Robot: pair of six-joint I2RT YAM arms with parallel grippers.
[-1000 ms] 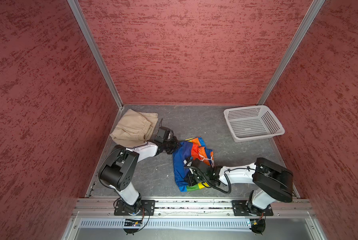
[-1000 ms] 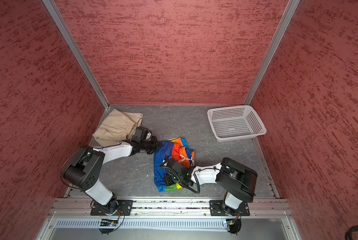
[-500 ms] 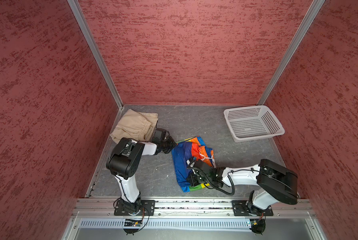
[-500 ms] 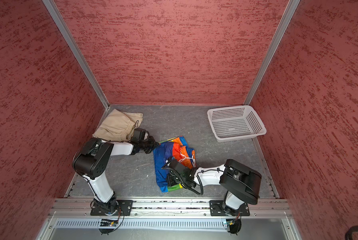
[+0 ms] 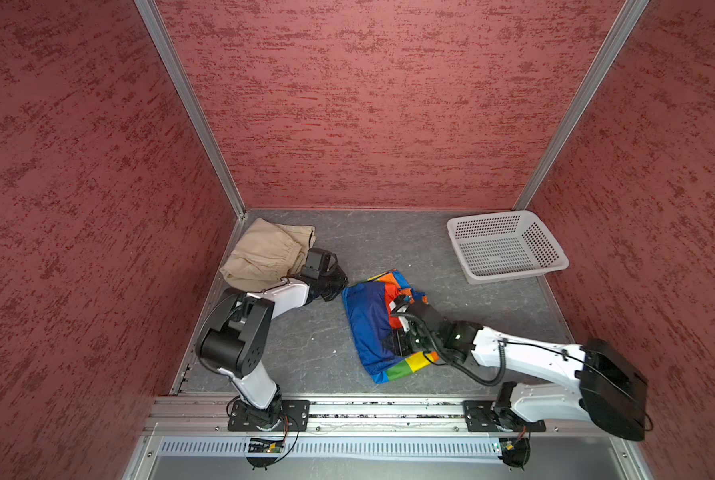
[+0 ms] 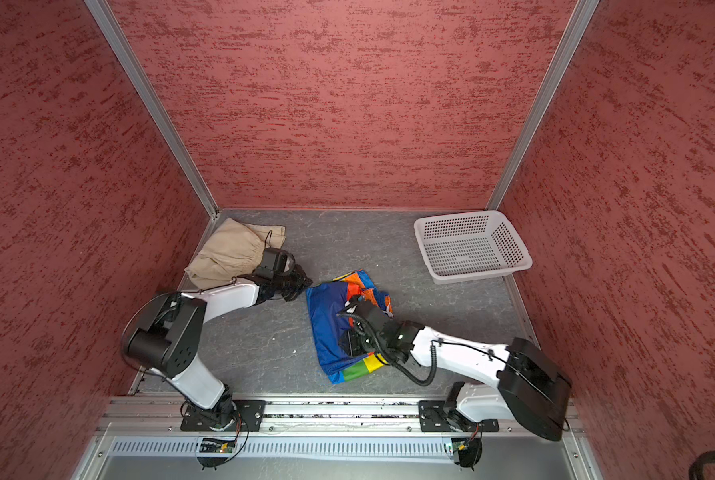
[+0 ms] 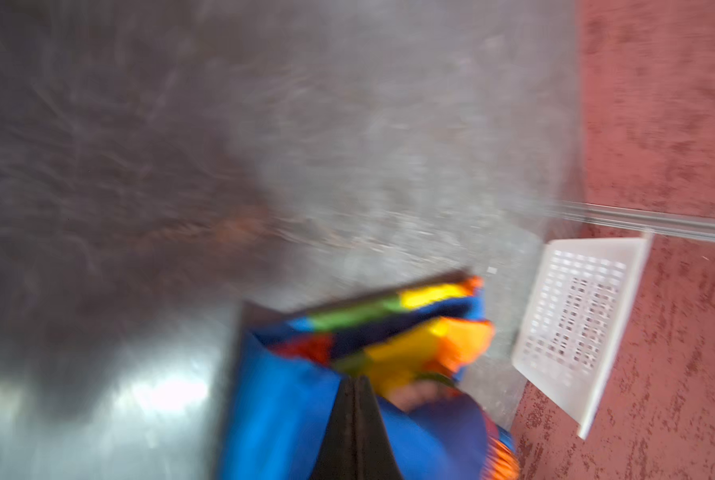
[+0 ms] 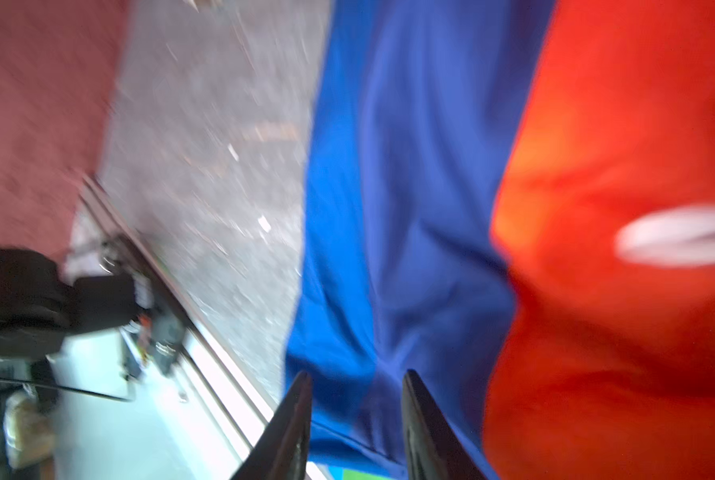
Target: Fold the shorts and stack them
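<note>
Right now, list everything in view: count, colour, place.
rainbow shorts: 1, blue with orange, yellow and green stripes, middle of the table
khaki shorts: 1, beige, far left corner
basket: 1, white perforated plastic, far right corner
table: 1, grey, marbled
walls: 3, red textured, around the table
left gripper: 1, black, shut, at the rainbow shorts' left edge; grip on cloth unclear
right gripper: 1, black, open, low over the rainbow shorts' blue panel
</note>
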